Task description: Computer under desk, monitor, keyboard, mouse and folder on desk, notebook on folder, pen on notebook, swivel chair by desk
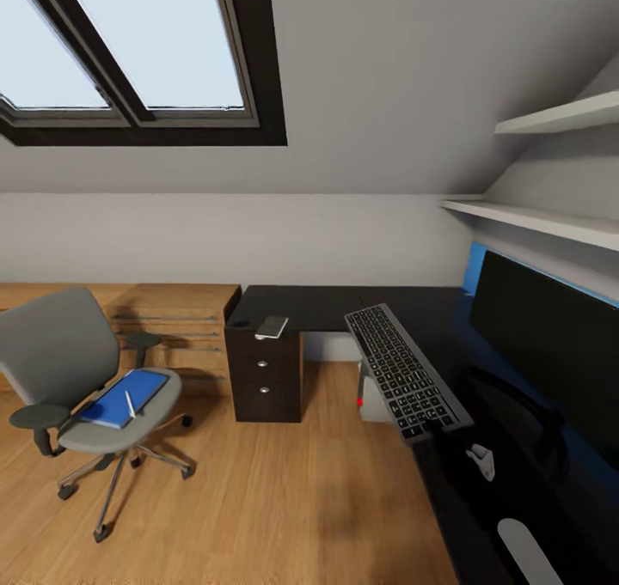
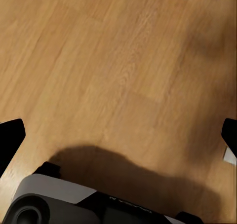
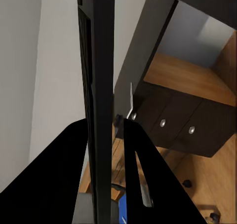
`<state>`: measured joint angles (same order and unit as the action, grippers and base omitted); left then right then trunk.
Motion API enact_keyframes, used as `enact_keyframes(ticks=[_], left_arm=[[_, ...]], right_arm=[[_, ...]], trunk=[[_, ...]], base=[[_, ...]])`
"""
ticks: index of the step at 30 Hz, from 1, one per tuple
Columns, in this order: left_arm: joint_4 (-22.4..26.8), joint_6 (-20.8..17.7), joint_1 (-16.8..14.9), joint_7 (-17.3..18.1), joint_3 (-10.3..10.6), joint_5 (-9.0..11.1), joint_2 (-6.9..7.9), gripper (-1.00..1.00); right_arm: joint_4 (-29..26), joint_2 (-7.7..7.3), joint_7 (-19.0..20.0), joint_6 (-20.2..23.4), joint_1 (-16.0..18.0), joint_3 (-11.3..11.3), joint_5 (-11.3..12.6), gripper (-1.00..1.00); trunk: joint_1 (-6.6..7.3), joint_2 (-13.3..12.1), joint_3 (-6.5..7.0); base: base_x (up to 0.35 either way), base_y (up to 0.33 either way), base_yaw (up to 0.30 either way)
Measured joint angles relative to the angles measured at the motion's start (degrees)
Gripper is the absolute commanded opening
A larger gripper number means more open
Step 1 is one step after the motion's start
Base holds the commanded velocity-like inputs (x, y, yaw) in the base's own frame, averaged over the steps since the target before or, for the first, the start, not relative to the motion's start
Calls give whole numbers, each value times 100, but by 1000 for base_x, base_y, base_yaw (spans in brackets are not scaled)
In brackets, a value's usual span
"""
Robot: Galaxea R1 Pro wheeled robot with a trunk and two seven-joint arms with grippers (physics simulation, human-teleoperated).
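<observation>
Open wood floor (image 1: 258,499) between swivel chair (image 1: 77,370) and table (image 1: 344,306), monitor (image 1: 550,344) and tilted keyboard (image 1: 404,370) crowding the table's right wing

Daylight is pouring through the skylight (image 1: 146,44), lighting the room evenly. Soft shadows are falling on the wooden floor (image 2: 123,61). The glossy desk (image 1: 344,306) is reflecting faintly. Renders are looking slightly soft, with wide-angle stretching at edges.
</observation>
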<state>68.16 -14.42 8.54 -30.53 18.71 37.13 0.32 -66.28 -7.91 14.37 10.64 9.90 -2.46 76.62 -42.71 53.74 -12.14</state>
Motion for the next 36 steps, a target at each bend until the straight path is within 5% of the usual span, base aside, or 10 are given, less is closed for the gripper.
enact_keyframes(ticks=[15, 16, 17, 18, 27, 36], left_arm=[[0, 6, 0, -1, 14, -8, 0, 100], [0, 5, 0, -1, 15, -8, 0, 100], [0, 4, 0, -3, 19, -6, -2, 100], [0, 2, 0, -1, 18, -8, -1, 100], [0, 5, 0, -1, 22, -8, 0, 100], [1, 7, 0, -2, 18, -8, 0, 100]], right_arm=[[9, 39, -37, -18, 0, 8, 25, -100], [5, 49, -39, -24, 0, 8, 49, -100], [-8, 252, -179, -51, 0, -16, 395, -100], [-9, 292, -259, -57, -1, -16, 458, -100], [-4, 359, -422, -83, 1, -10, 592, -100], [1, 423, -435, -688, 1, 22, 592, -100]], trunk=[[1, 0, 0], [1, 0, 0], [2, 0, 0], [1, 0, 0], [2, 0, 0], [3, 1, 0]], base=[[-243, -202, 0], [-109, -105, 0], [-108, -102, 0], [-107, -101, 0], [-86, -90, 0], [-3, -5, 0]])
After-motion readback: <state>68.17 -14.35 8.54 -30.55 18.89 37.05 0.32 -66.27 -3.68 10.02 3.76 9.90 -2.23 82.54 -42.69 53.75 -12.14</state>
